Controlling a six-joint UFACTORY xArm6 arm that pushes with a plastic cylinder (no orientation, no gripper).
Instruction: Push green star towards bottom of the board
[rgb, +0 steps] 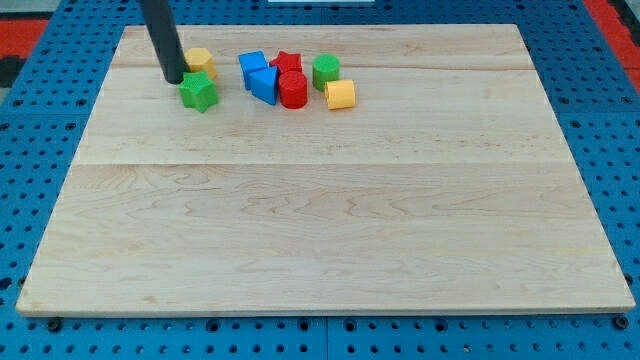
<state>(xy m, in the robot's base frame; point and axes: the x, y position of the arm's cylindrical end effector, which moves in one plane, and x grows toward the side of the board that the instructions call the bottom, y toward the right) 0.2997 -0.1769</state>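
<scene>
Camera view. Item: green star (199, 91), far left of the counter (320, 230), just near of the yellow block (200, 59). Probably light, rigid, smooth; likely slides easily and may spin if struck off-centre. Contact point: its far face, centred. My tip (174, 78) stands just beside its far-left edge. Fingers: none fitted; state not applicable.
</scene>
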